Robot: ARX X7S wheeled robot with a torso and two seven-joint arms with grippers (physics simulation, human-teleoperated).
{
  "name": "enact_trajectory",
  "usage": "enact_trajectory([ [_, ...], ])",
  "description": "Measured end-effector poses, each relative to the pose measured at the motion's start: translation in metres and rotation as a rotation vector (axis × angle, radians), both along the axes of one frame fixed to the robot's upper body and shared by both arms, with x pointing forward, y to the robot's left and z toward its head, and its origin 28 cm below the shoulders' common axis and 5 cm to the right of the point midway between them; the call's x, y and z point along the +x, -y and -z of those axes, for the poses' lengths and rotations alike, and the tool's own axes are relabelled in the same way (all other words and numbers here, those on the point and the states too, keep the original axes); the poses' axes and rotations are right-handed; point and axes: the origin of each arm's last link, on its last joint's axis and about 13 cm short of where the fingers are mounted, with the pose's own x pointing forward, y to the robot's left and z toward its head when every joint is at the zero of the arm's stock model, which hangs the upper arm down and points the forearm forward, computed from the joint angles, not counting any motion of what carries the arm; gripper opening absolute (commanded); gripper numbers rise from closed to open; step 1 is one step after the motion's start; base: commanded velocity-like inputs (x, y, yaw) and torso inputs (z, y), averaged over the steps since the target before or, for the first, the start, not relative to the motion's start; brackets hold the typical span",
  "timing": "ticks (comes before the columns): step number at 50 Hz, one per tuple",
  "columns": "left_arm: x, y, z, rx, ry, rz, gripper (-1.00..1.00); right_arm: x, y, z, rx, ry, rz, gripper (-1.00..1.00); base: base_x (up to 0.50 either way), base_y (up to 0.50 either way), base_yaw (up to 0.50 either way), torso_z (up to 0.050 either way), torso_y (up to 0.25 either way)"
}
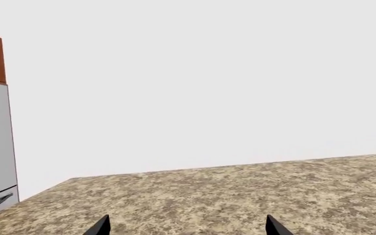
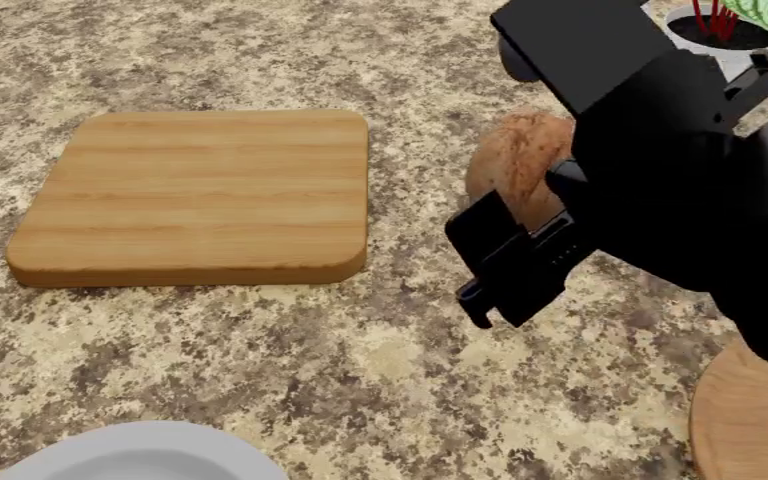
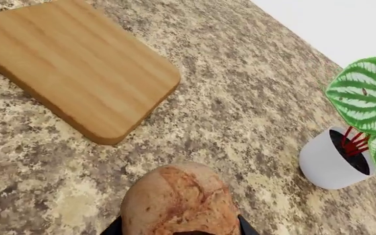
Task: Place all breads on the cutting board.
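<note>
item, right gripper (image 2: 524, 215): i see its black jaws pressed against both sides of the small egg-shaped brown roll (image 3: 180, 200), which is gripped and lifted clear of the speckled granite counter (image 2: 357, 370). item, thick light-brown wooden cutting board (image 2: 197, 195): bare, lying flat to the left of that gripper, apart from it. item, left gripper (image 1: 186, 226): only two dark fingertips show, spread wide, nothing between them. item, white pot with striped green plant (image 3: 344, 147): beyond the roll.

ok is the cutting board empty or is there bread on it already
Empty. The cutting board shows only bare wood in the head view; the brown roll is off it, between the right hand's fingers.
</note>
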Motion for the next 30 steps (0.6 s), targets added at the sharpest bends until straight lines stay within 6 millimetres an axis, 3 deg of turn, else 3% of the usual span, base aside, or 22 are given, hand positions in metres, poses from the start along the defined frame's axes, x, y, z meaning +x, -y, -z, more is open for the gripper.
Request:
enact_trajectory([
  [30,-0.018,-0.010,-0.007,0.001,0.013,-0.052,1.00,0.071,-0.065,-0.010,0.014,-0.016,-0.225,-1.00,0.00,0.00,0.00,0.000,0.000],
])
